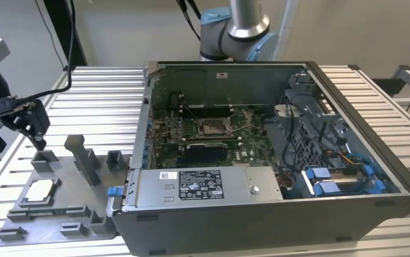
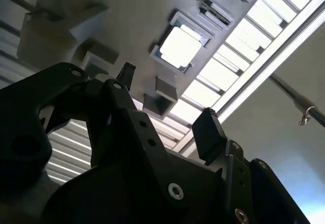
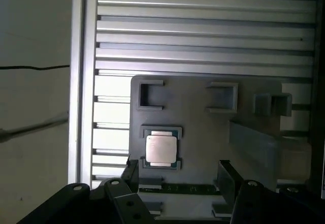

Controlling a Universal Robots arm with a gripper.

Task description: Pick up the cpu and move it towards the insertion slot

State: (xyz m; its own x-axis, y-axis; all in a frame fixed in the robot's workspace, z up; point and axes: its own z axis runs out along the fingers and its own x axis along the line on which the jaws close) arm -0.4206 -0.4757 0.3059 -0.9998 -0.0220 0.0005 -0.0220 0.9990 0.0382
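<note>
The cpu (image 1: 40, 188) is a small silvery-white square lying flat in a recess of the grey plastic tray (image 1: 83, 222) at the exterior view's left. It also shows in both wrist views (image 2: 179, 46) (image 3: 161, 149). My black gripper (image 1: 19, 140) hangs open above the table beyond the tray's far left corner, apart from the cpu, with nothing between its fingers (image 2: 208, 130) (image 3: 226, 176). The insertion slot (image 1: 212, 127), a silver-framed square socket, sits on the green board inside the open computer case.
The open computer case (image 1: 376, 203) fills the middle and right of the slatted metal table (image 1: 98, 96). Upright grey posts (image 1: 83, 155) rise from the tray between the cpu and the case. A labelled silver power supply (image 1: 198, 184) lies along the case's near side.
</note>
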